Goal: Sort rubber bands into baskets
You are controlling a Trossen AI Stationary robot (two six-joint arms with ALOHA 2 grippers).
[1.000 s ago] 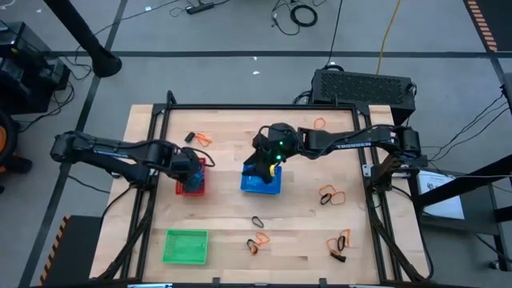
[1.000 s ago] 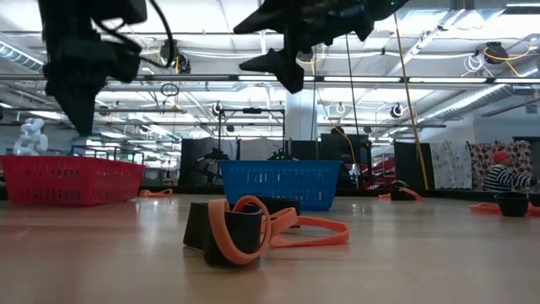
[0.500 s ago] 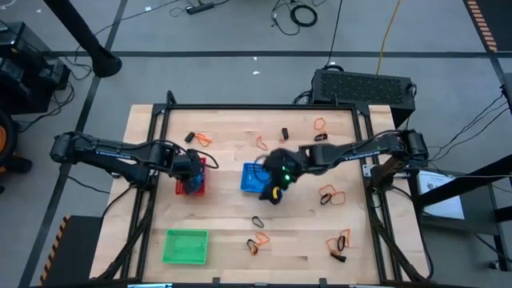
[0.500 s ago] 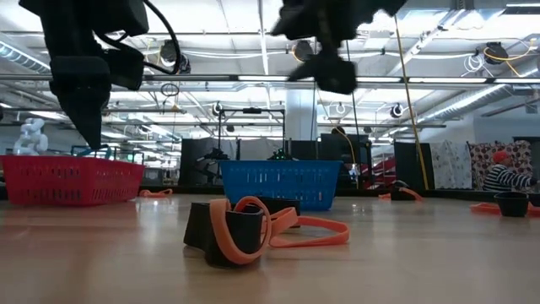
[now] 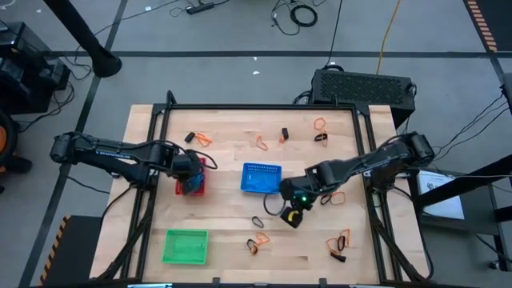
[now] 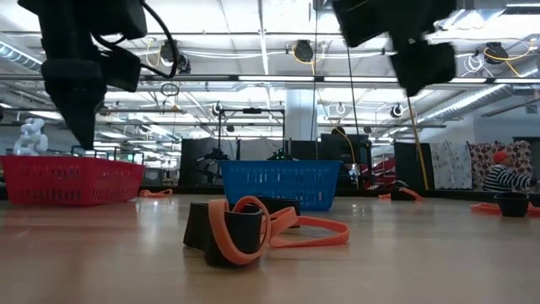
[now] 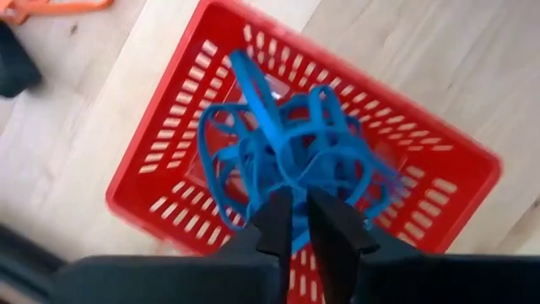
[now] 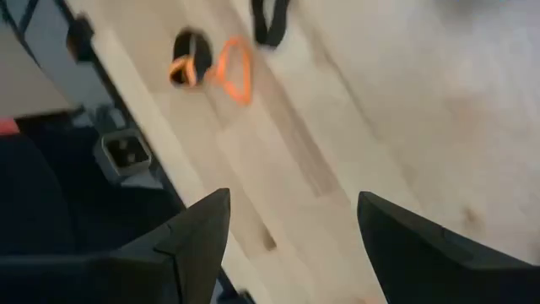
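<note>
Three baskets are seen on the worktop: red basket at the left, blue basket in the middle, green basket near the front, long axis left to right. Blue rubber bands are heaped in the red one; their count cannot be told. The left claw is held above them, fingers nearly together, with nothing visibly gripped. The right claw is spread wide and empty, beside the blue basket.

the red mesh basket holds a tangle of bright blue rubber bands, and a blue basket and a green basket stand on the pale wood table. orange and black bands lie loose on the boards, and both arms are black.
</note>
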